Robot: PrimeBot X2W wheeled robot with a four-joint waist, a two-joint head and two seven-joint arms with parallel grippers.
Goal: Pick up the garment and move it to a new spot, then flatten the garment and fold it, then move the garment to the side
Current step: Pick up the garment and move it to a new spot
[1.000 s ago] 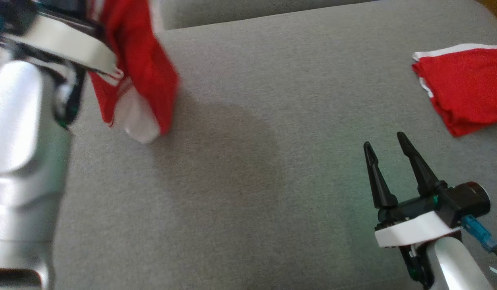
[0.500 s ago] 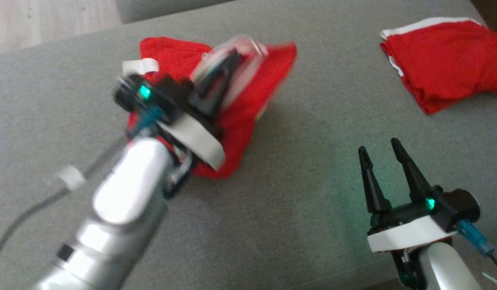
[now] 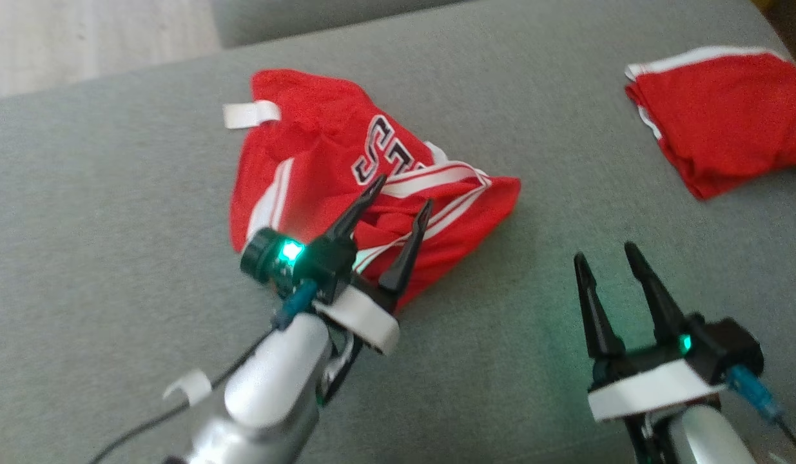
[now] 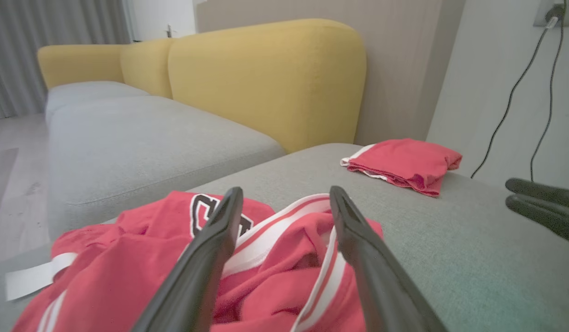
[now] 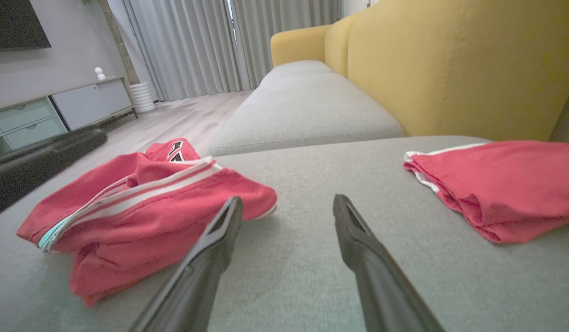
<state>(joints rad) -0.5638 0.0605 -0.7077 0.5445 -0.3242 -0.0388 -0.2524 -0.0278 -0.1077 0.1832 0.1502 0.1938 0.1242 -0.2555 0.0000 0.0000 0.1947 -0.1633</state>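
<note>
Red garment (image 3: pixel 307 145) lies crumpled just beneath left gripper (image 3: pixel 404 192); jaws spread, empty.

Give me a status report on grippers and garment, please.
Left gripper, right gripper open, empty. Red garment crumpled on cushion. Folded red pile apart, far right.

The garment (image 3: pixel 320 161) lies crumpled on the sofa seat (image 3: pixel 114 225), left of centre. The left gripper (image 3: pixel 403 192) is over its near edge. The right gripper (image 3: pixel 604 252) is to the right, well apart. A folded garment (image 3: pixel 720 116) lies at the far right, before the backrest (image 5: pixel 450 69).
</note>
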